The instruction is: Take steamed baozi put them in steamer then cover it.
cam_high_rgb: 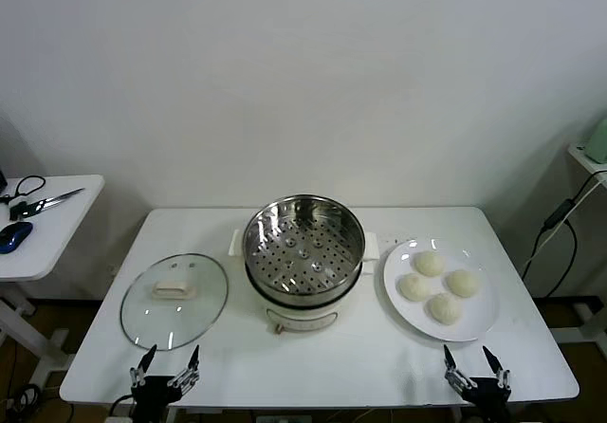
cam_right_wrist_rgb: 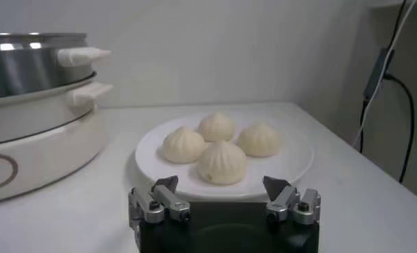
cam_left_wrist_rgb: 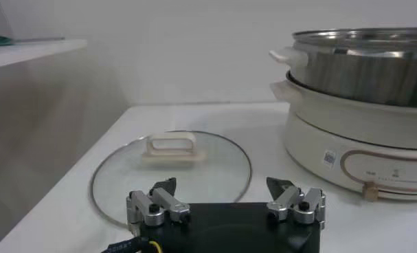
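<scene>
Baozi (cam_high_rgb: 438, 285) untouched; both hands, left (cam_high_rgb: 166, 370) and right (cam_high_rgb: 474, 370), low, fingers spread

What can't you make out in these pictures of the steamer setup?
- Head view: both arms cut off by the bottom edge; only the open left gripper and right gripper show.
- Wrist views: perforated floor of the shiny round steel steamer basket hidden by its own wall.
- Left wrist view: print on the cream-white cooker base too small to read.

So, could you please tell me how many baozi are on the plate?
4, all on the white plate: one at the back, one left, one right, one nearest. None look hidden.
</scene>
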Controlling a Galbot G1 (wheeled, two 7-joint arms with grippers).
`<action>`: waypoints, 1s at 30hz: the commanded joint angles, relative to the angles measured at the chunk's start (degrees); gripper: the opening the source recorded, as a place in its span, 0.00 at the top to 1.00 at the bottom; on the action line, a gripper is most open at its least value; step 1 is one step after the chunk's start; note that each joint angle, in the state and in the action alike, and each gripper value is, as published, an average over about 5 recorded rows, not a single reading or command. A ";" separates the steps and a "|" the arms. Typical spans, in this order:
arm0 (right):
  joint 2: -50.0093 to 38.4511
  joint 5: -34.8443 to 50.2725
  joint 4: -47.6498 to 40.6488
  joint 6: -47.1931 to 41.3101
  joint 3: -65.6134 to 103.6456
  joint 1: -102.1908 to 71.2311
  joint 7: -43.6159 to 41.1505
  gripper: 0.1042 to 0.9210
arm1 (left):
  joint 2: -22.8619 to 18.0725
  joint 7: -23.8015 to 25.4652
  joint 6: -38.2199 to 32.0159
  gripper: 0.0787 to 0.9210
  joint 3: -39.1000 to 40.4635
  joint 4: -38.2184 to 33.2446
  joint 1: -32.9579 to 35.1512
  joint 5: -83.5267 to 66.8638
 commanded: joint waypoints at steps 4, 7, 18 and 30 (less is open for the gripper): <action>-14.69 -7.81 -6.11 -17.61 -6.25 30.70 -2.79 0.12 | 0.10 0.01 0.08 0.12 0.11 -0.15 -0.27 0.08; -21.99 -9.16 -12.74 -19.70 -15.79 44.01 -9.17 0.12 | 0.15 0.02 -0.02 0.12 0.26 -0.13 -0.51 0.17; -37.74 -25.79 -34.84 -4.26 -71.25 99.39 -56.53 0.12 | 0.27 0.23 0.01 0.12 0.37 -1.11 -0.90 0.58; -26.36 -19.89 -51.54 4.78 -100.04 122.26 -76.76 0.12 | -0.42 0.46 -0.56 0.12 0.66 -0.41 -0.83 1.38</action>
